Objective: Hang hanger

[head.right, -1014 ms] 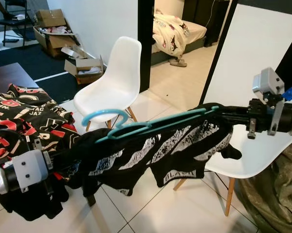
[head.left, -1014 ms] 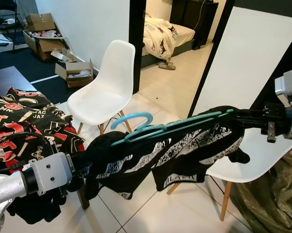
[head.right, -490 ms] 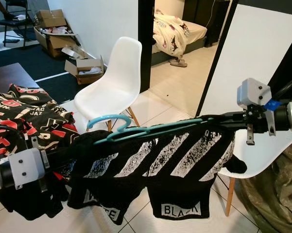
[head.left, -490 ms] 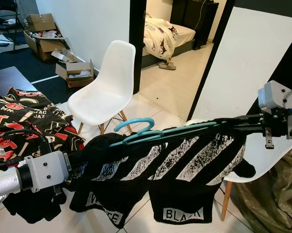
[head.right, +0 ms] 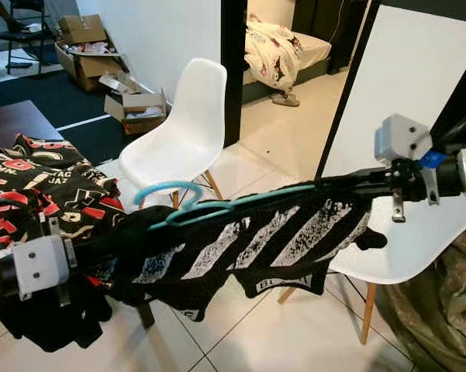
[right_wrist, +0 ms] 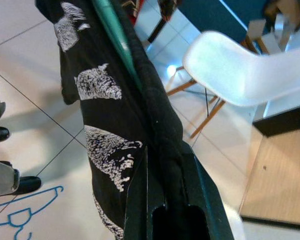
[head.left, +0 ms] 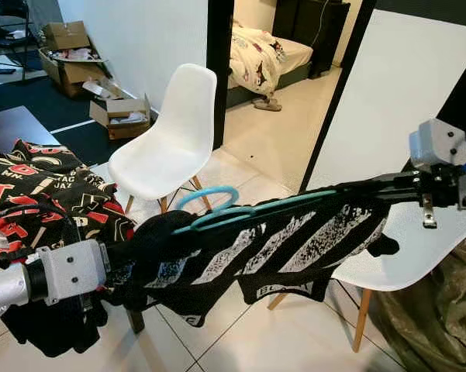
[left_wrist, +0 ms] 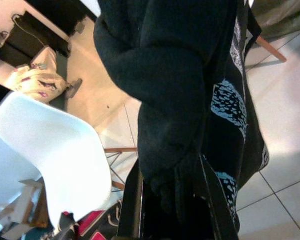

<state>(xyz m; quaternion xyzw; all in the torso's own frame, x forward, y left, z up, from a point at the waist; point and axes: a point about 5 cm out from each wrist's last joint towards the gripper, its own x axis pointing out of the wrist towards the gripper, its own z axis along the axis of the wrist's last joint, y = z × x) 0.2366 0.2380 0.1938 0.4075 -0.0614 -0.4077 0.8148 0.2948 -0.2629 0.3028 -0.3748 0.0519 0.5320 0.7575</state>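
- Now the left pincer (head.left: pixel 128 260) and right pincer (head.left: pixel 372 188) are each gripping an end of the shirt (head.left: pixel 271 252) draped over the hanger (head.left: pixel 240 213).
- Likely the hanger is held along with the cloth, since its bar runs into the right pincer.

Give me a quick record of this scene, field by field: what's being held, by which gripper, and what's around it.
held item: black striped shirt on a teal hanger
left gripper: shut on the shirt's one end
right gripper: shut on the shirt's other end
shirt state: stretched between both grippers, above the tiled floor
hanger hook: free, not on anything
behind: white chair, doorway to a bedroom
robot's left: patterned cloth
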